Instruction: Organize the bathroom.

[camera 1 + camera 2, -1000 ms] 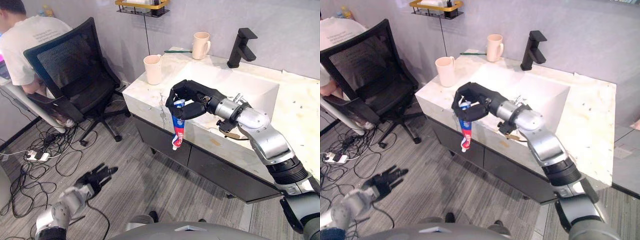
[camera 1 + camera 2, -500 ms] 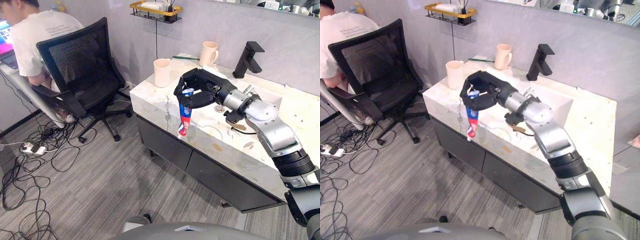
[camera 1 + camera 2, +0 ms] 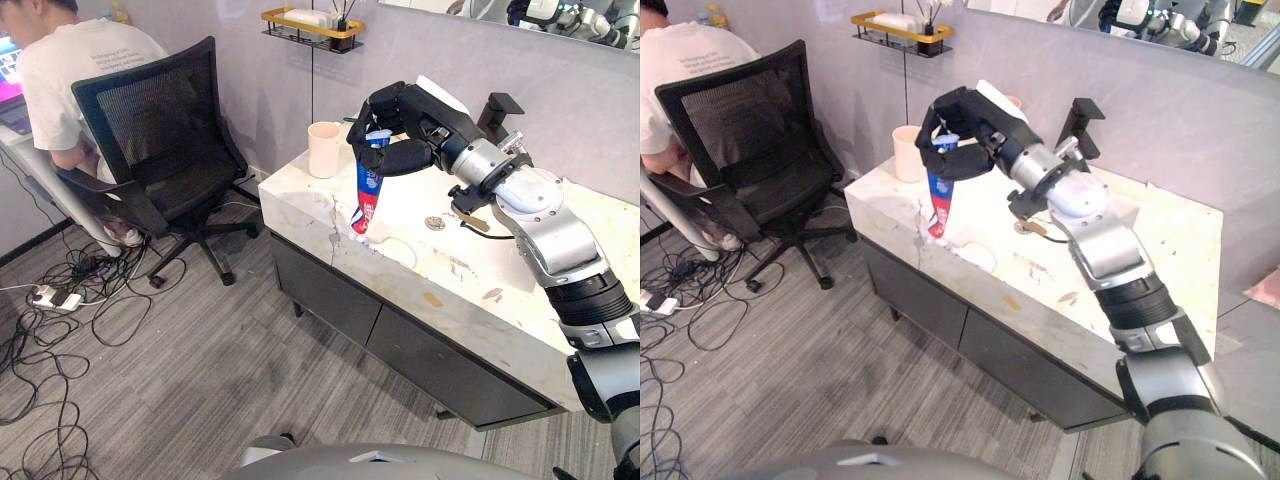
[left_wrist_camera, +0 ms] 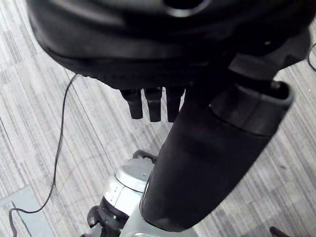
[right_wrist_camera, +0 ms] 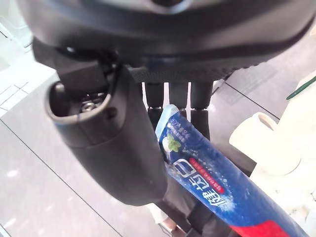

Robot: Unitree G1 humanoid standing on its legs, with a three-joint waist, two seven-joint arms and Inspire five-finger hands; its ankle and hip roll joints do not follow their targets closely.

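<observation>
One blue-and-red toothpaste tube [image 3: 366,190] hangs pinched in the right hand [image 3: 405,125], above the white marble counter [image 3: 440,270].
Lowering cap-down into the cream ceramic cup [image 3: 323,149] should suit; left hand [image 4: 163,74] appears relaxed, empty.

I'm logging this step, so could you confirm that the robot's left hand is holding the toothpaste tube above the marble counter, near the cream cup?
Not quite: it is the right hand, not the left, that holds the toothpaste tube above the marble counter, near the cream cup. The left eye view shows the arm coming in from the right, and the right wrist view shows that hand curled round the tube.
</observation>
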